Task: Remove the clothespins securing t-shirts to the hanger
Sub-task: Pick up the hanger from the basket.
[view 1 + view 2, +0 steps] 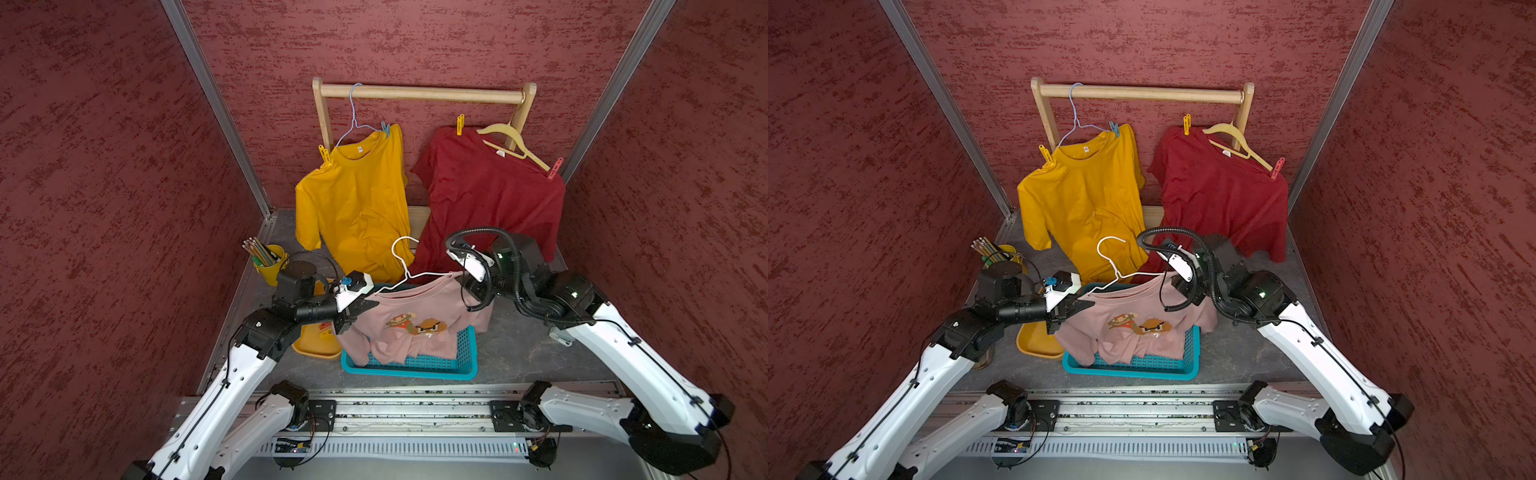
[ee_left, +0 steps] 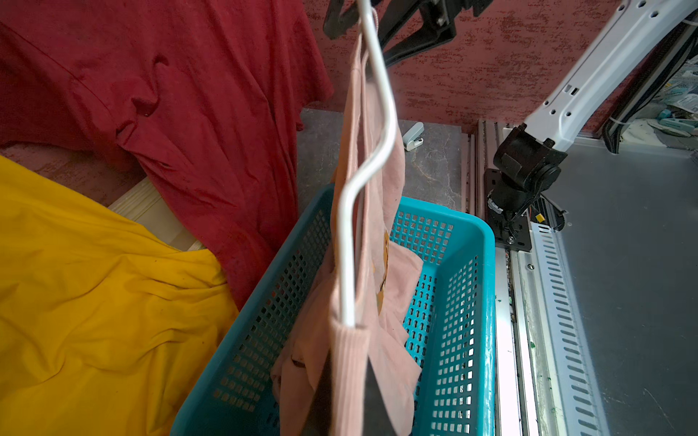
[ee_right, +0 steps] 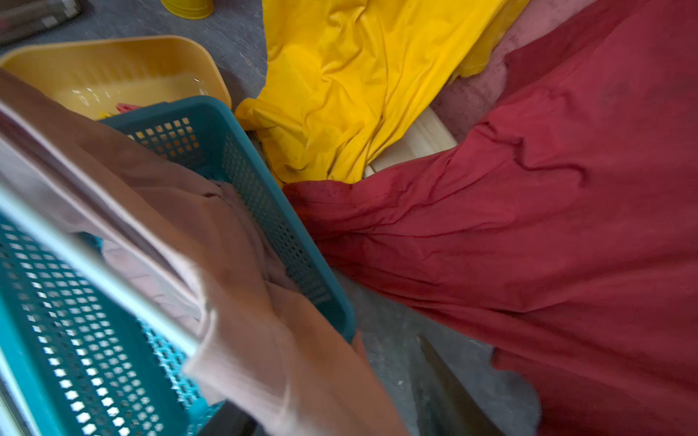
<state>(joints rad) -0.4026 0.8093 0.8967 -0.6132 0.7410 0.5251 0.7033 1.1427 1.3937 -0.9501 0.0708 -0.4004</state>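
Pink cloth is the part of the job that looks finished. The pale pink t-shirt [image 1: 407,328] hangs on a white hanger [image 1: 399,253] over the teal basket [image 1: 465,365], its lower hem already gathered inside, and I can see no peg on either of its shoulders. Two loose clothespins [image 1: 325,328], one reddish and one yellow, lie in the yellow tray [image 1: 311,347] just beside the basket, so this shirt's pair seems to be off.

The left pincer [image 1: 365,305] is clenched on one shoulder of the pink shirt, cloth and hanger wire together. The right pincer [image 1: 468,291] sits at the opposite shoulder, at the end of the hanger. It stands half open, not clamped on anything.

Four pegs are left, by my count. On the mustard t-shirt [image 1: 357,199], hung from the wooden rail [image 1: 419,93], there is a yellow clothespin [image 1: 324,154] at one shoulder and a light blue clothespin [image 1: 385,129] at the other. The dark red t-shirt [image 1: 490,195] carries a second yellow clothespin [image 1: 460,124] and a red-pink clothespin [image 1: 555,169].

So roughly a third of the task appears done. Both rail shirts are untouched, and the pink one has not yet been let go.
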